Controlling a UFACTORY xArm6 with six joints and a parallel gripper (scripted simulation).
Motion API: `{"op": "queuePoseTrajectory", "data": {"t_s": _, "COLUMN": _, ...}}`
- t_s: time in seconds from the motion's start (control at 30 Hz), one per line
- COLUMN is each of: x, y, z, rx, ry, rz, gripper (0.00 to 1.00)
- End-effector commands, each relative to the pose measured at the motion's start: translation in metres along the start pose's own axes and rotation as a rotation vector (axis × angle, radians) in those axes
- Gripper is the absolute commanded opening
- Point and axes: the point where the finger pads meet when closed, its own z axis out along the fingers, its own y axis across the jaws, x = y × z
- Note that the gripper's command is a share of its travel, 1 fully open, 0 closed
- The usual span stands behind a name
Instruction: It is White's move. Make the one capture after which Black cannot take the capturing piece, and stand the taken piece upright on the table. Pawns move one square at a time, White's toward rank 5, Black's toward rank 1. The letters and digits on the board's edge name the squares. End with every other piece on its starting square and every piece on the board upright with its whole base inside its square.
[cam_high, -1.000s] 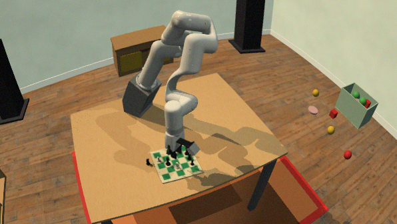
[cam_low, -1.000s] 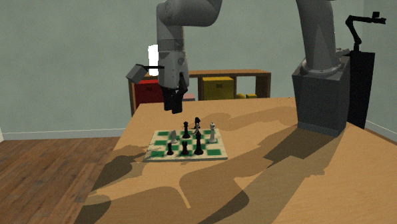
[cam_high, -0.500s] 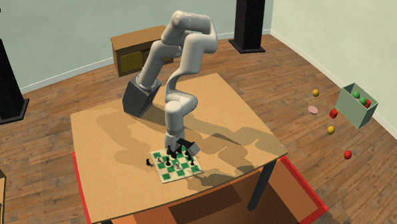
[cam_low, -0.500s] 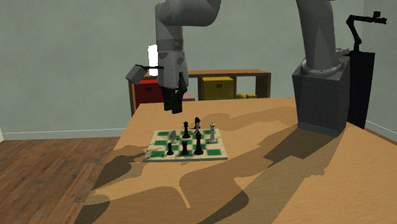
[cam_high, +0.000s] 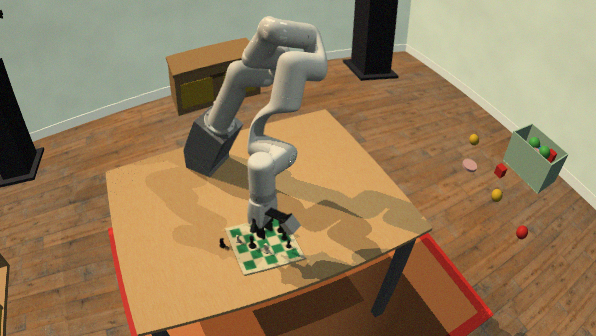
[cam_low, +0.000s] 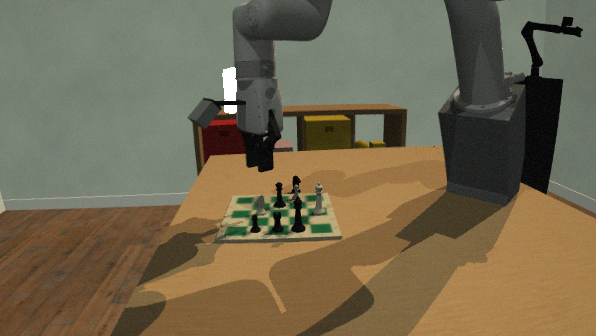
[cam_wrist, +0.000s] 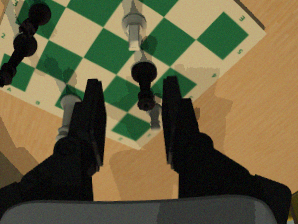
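The board (cam_high: 252, 270) (cam_low: 280, 240) lies on the table. A black knight (cam_high: 223, 243) (cam_low: 296, 180) stands off the board on the table. On the board stand a white pawn (cam_high: 239, 240) (cam_wrist: 155, 119), a black queen (cam_high: 252, 243) (cam_low: 279, 196) (cam_wrist: 144, 71), a white knight (cam_high: 266, 249) (cam_low: 260, 205) (cam_wrist: 134, 22) and a white king (cam_low: 319, 201) (cam_wrist: 69, 112). A black king (cam_low: 298, 217), black rook (cam_low: 277, 223) and black pawn (cam_high: 288, 244) (cam_low: 255, 224) stand there too. My gripper (cam_low: 258, 167) (cam_wrist: 133, 96) is partly open and empty, high above the pieces. It hides some pieces in the top view.
The table (cam_high: 165, 280) (cam_low: 390, 285) extends around the board. The arm's base (cam_high: 210, 147) (cam_low: 482, 145) stands on it beyond the board in the top view. A shelf (cam_low: 345, 108) stands behind the table. A green bin (cam_high: 532, 162) and loose toys are on the floor.
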Motion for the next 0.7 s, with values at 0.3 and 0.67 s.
{"op": "queuePoseTrajectory", "data": {"t_s": 0.3, "x": 0.002, "y": 0.001, "z": 0.011, "rx": -0.002, "ry": 0.002, "rz": 0.0, "gripper": 0.37}}
{"op": "queuePoseTrajectory", "data": {"t_s": 0.67, "x": 0.002, "y": 0.001, "z": 0.025, "rx": -0.002, "ry": 0.002, "rz": 0.0, "gripper": 0.37}}
